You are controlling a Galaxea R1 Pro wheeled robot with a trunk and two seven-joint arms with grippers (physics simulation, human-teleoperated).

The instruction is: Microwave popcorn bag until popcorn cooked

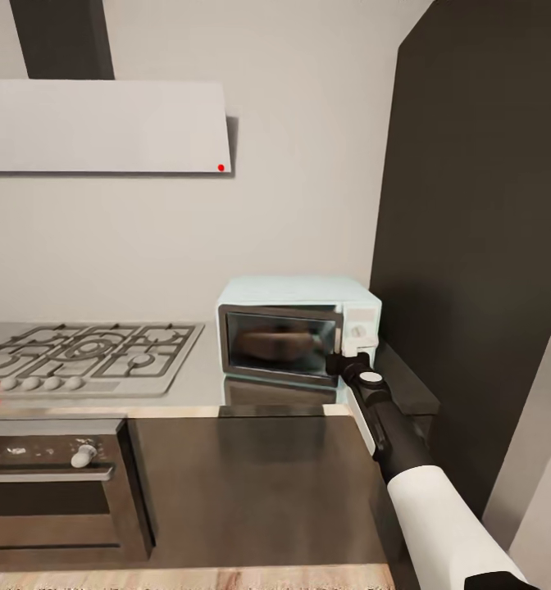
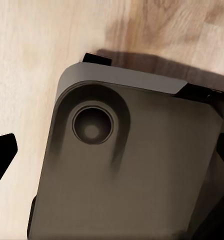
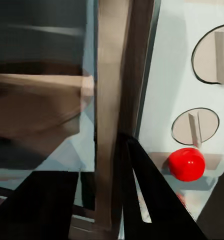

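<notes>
The pale mint-blue microwave [image 1: 300,295] stands on the grey countertop [image 1: 200,378] with its dark glass door closed. Through the glass I see the brown popcorn bag [image 1: 280,342] inside; in the right wrist view the popcorn bag [image 3: 37,100] is a blurred tan shape behind the door. My right gripper [image 1: 339,363] is at the door's lower right edge, beside the knob panel [image 3: 172,75]. Its dark fingers [image 3: 152,200] stand slightly apart, straddling the door's vertical edge bar [image 3: 112,75]. A red button [image 3: 187,164] sits just beside one finger, below two round knobs [image 3: 194,125].
A gas hob [image 1: 87,352] lies left of the microwave, with a dark built-in oven [image 1: 46,483] below and a white hood [image 1: 103,127] above. A tall dark cabinet [image 1: 480,246] closes the right side. My left gripper [image 2: 112,160] hangs over the robot's base and wooden floor [image 2: 32,60].
</notes>
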